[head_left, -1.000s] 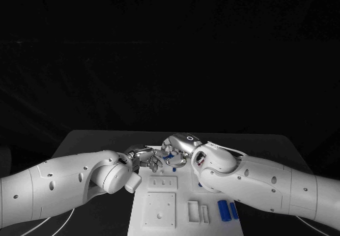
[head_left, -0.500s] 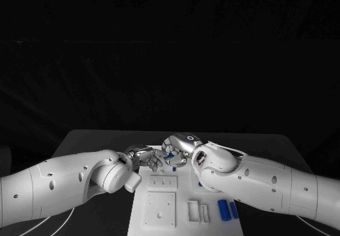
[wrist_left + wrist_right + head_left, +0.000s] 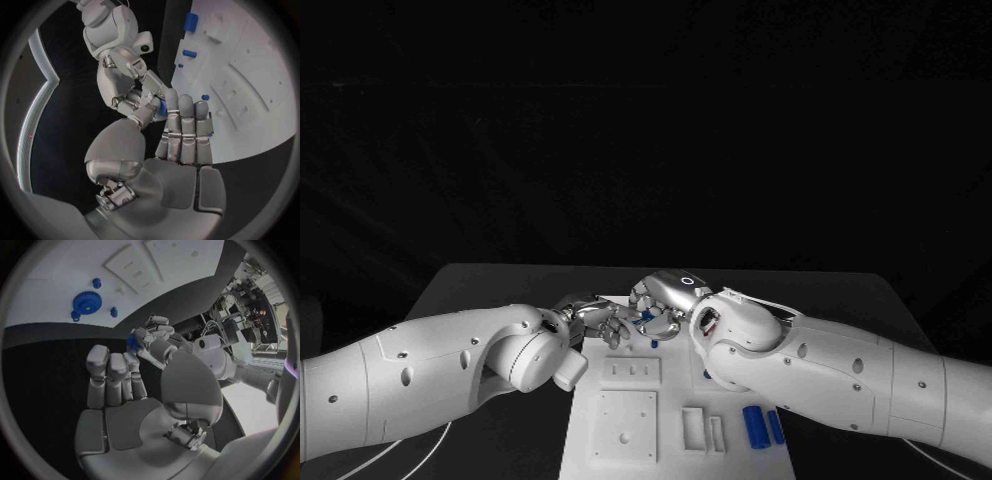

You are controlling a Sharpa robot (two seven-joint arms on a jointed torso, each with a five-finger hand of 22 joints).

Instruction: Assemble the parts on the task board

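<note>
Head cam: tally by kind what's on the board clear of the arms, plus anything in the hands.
Blue bars: 2
White open frames: 2
White plates: 2
Blue peg: 1
Blue piece, pinched between left hand and right hand: 1
Total: 8
</note>
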